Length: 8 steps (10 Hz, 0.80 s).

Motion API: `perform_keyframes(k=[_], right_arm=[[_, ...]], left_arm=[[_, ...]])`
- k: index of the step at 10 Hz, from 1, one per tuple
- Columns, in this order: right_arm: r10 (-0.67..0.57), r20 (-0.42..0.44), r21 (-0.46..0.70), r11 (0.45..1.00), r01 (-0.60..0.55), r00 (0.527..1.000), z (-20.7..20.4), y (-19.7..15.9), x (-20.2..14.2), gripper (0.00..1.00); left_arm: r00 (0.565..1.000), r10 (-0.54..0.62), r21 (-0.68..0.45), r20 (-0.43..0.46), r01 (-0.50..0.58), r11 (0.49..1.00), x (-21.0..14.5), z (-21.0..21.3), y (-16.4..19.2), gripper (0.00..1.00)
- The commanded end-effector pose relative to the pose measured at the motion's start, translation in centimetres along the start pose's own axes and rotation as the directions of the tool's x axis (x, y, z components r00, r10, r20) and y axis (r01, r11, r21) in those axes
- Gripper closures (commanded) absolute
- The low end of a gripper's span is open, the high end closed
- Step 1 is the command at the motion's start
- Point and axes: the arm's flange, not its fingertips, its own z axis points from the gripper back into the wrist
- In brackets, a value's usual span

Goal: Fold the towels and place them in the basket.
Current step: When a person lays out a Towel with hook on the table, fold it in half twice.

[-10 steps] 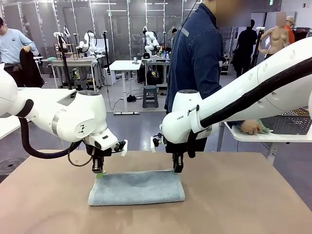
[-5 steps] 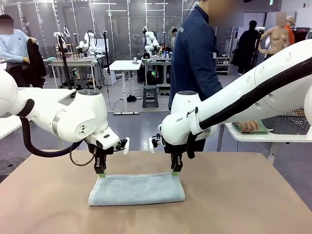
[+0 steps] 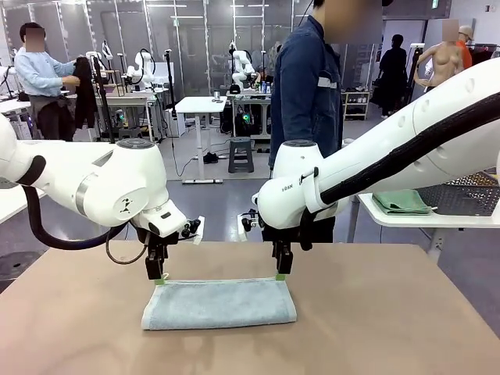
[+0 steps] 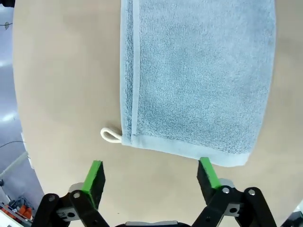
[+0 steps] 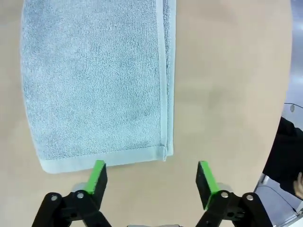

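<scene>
Gaping empty, left tool [image 3: 159, 274] and right tool [image 3: 280, 270] hover above towel [image 3: 219, 304].

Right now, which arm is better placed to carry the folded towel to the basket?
Probably the right. Left gripper and right gripper both hang open above the far edge of the towel, but the right one is over the end nearer the basket on the side table.

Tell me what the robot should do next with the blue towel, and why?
Probably lower the right gripper onto the short end of the towel and pinch it, ready for another fold. Both it and the left gripper hang open just above the far edge, holding nothing, and the towel lies flat as a long strip, likely too long for the basket.
</scene>
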Motion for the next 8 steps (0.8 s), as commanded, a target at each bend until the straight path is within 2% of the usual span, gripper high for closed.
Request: perform_keyframes(k=[1, 2, 3, 6, 7, 8], right_arm=[[-0.001, 0.005, -0.007, 1.0, 0.001, 1.0, 0.0, 0.6, -0.4, 0.0], [-0.02, 0.008, 0.007, 1.0, 0.02, 1.0, -0.1, 0.7, -0.4, 0.0], [0.0, 0.0, 0.0, 1.0, 0.0, 1.0, 0.0, 0.0, 0.0, 0.0], [-0.001, 0.0, 0.002, 1.0, 0.001, 1.0, -0.1, 0.0, 0.0, 0.0], [0.023, 0.06, -0.014, 1.0, -0.022, 0.998, 0.6, 1.2, 0.6, 0.0], [-0.095, 0.069, -0.025, 0.995, 0.097, 0.993, 2.0, 2.2, 0.4, 0.0]], left_arm=[[0.999, -0.01, 0.008, 0.045, 0.009, 1.0, -0.8, 0.3, -1.0, 0.0], [0.998, -0.001, 0.001, 0.055, 0.001, 1.0, -0.7, 0.4, -1.4, 0.0], [1.0, 0.002, 0.002, 0.004, -0.002, 1.0, -0.1, 0.2, -0.3, 0.0], [1.0, 0.002, 0.002, 0.004, -0.002, 1.0, -0.1, 0.2, -0.3, 0.0], [1.0, 0.005, -0.001, 0.009, -0.005, 1.0, 0.0, 0.2, -0.7, 0.0], [0.996, 0.074, 0.004, 0.057, -0.074, 0.997, -0.9, 2.3, -1.6, 0.0]])
